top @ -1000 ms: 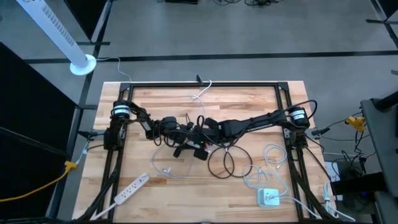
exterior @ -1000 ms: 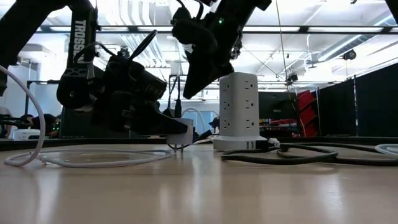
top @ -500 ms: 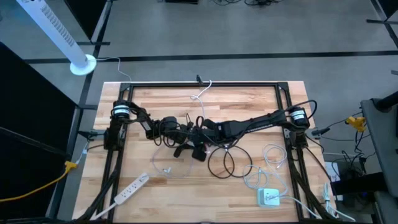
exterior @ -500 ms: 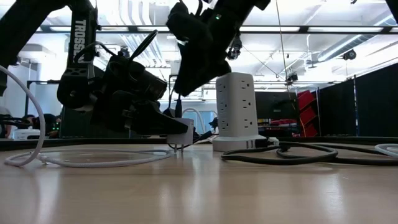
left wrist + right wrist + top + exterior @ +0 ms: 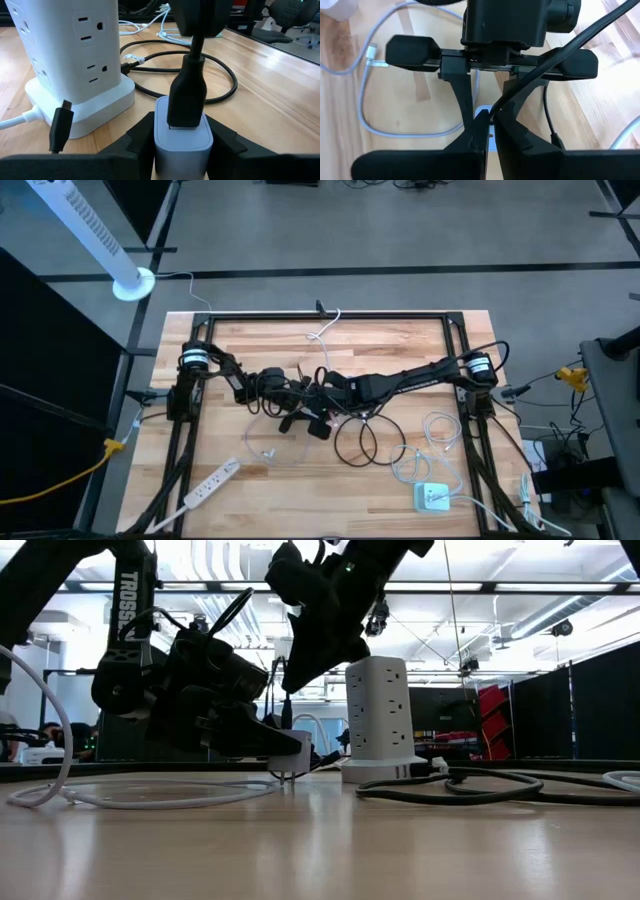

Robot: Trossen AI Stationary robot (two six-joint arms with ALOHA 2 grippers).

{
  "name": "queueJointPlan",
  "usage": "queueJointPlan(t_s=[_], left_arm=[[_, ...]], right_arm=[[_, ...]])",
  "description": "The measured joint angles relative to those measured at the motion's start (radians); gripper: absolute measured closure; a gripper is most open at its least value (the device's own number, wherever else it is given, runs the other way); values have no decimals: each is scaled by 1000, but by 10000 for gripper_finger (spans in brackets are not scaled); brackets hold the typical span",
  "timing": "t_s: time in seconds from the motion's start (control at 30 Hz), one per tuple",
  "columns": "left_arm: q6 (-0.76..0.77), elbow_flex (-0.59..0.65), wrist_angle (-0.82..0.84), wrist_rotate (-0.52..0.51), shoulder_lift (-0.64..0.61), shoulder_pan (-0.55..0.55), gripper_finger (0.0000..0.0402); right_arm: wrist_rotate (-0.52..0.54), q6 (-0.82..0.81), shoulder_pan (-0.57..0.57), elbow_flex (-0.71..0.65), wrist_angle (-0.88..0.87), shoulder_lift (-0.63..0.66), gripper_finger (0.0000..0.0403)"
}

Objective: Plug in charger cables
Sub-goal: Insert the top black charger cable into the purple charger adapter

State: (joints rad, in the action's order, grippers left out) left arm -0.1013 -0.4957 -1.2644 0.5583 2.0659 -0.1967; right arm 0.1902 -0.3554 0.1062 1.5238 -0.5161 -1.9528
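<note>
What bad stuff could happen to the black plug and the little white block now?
The left gripper only pinches the small white charger block by its sides, so it might twist or slip as the black cable plug gets pushed in. The right gripper, shut on the thin black cable, could lose it. The looped black cable on the wooden table might snag.

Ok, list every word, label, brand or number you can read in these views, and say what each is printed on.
"TROSS", white letters running down the dark arm link in the low view; the word is cut off past that.
White marks on both arms' collars in the high view: too small to read.
Nothing readable on the white socket tower, the white charger block or the black plug in it.
</note>
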Motion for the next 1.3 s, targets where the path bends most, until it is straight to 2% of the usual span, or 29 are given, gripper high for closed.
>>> queueJointPlan(t_s=[0.33, 0.83, 0.93, 1.1, 1.3], left_arm=[[0, 1, 0, 1, 0, 0, 284], [-20, 1, 0, 2, -1, 0, 284], [1, 1, 9, 2, -15, 0, 284], [43, 4, 35, -1, -49, 0, 284], [139, 3, 26, -2, -137, 0, 284]], right_arm=[[7, 12, 7, 2, 14, -48, 401], [-26, 37, 18, 11, -4, -44, 401], [-40, 89, 18, 24, -18, -18, 384], [-26, 170, 20, 47, -110, 34, 326], [-6, 194, 23, 53, -199, 100, 263]])
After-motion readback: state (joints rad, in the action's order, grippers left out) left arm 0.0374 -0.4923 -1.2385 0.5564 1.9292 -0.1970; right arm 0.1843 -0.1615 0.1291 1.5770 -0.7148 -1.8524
